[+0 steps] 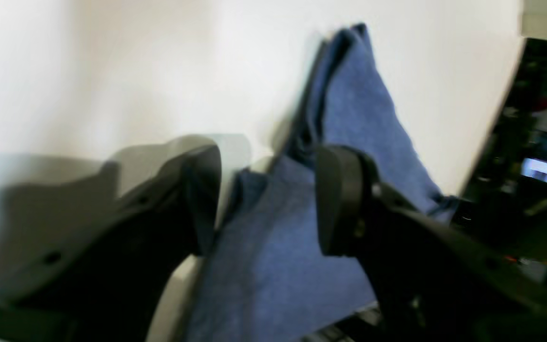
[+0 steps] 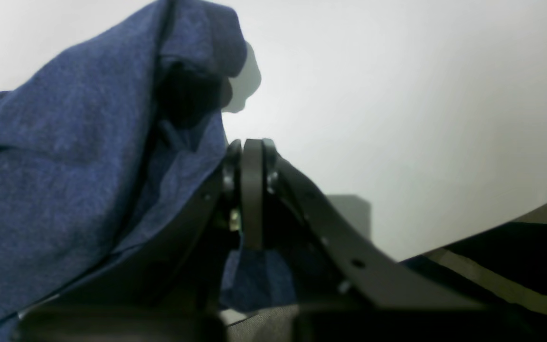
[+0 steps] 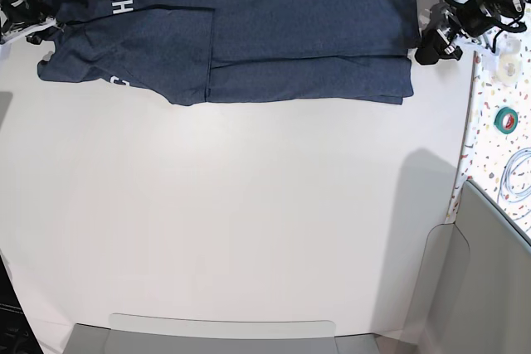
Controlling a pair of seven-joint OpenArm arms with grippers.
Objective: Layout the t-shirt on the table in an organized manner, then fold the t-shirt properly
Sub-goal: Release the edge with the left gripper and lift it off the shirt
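The table (image 3: 249,230) is a broad white top, bare across its middle in the base view. Along its twelve o'clock edge lies the t-shirt (image 3: 249,35), a long dark navy band running from nine o'clock to three o'clock, partly doubled over on itself, with white letters showing near its nine o'clock end.

That long axis is what the coming move turns on: one arm stands at each end of the band. The left gripper (image 3: 440,43) sits just off the three o'clock end (that end looks squared and flat). In its wrist view the left gripper (image 1: 266,199) has its jaws part open with cloth lying between and beyond them but pinched by neither; the picture is smeared, so whether a pad brushes the fabric I cannot tell. The right gripper (image 2: 252,190) is clamped fully together on a fold of the shirt, the cloth bunching up at its ten o'clock. In the base view this arm is barely visible at the upper nine o'clock corner.

The empty left claw is the free one, with the hem end directly before it.
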